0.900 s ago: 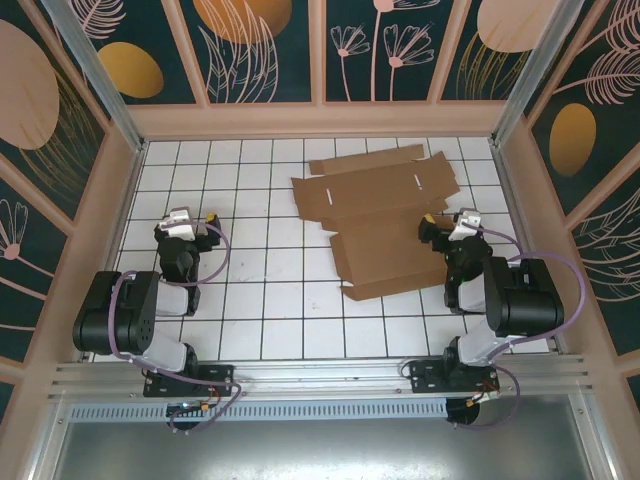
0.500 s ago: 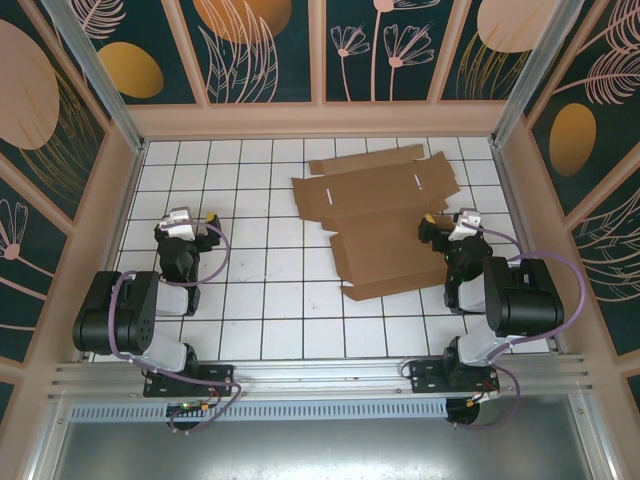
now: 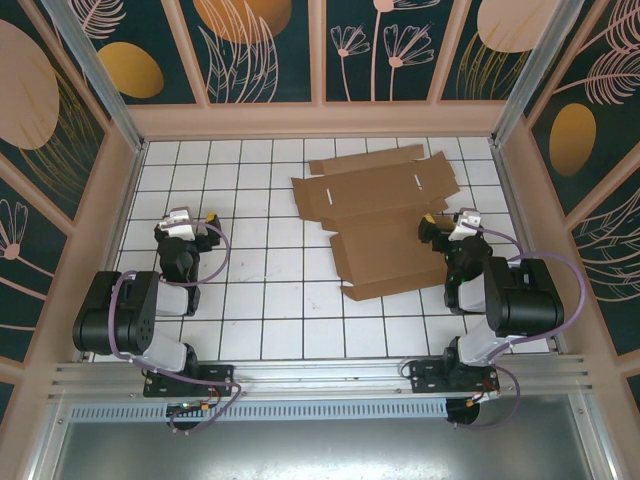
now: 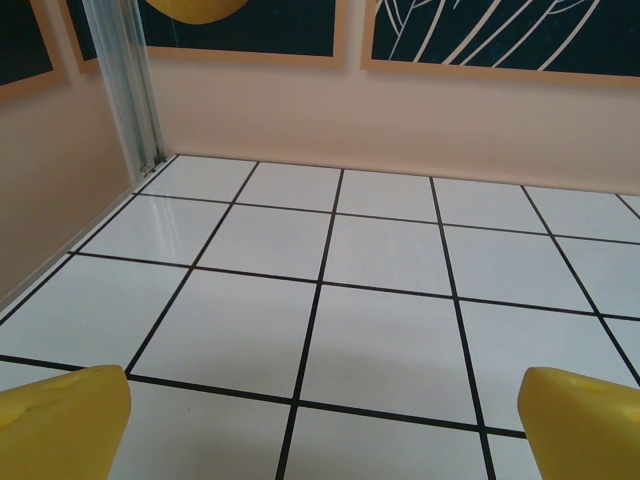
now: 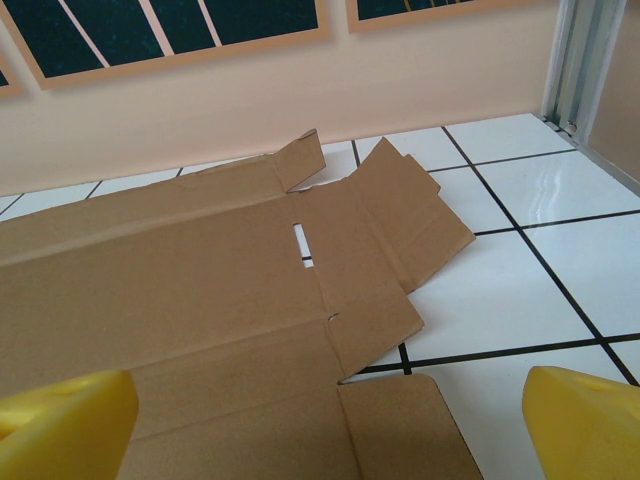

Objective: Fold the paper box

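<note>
white tiled surface [image 3: 250, 300], walled on three sides. top view: paper box [image 3: 385, 225] lay flat, unfolded, right of centre; right gripper [image 3: 437, 228] at its right edge, left gripper [image 3: 195, 220] well apart over bare tiles. left wrist: jaws stood wide, empty. right wrist: jaws wide, empty, above a near flap [image 5: 400, 430]; lifting along a crease judged best, minding the close right wall [image 3: 520, 200].

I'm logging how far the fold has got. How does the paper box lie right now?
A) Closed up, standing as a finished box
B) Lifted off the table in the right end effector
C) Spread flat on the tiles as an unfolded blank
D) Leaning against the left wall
C: the paper box lies flat on the tiled table with its flaps spread out, and the right end effector stands open with nothing gripped.
</note>
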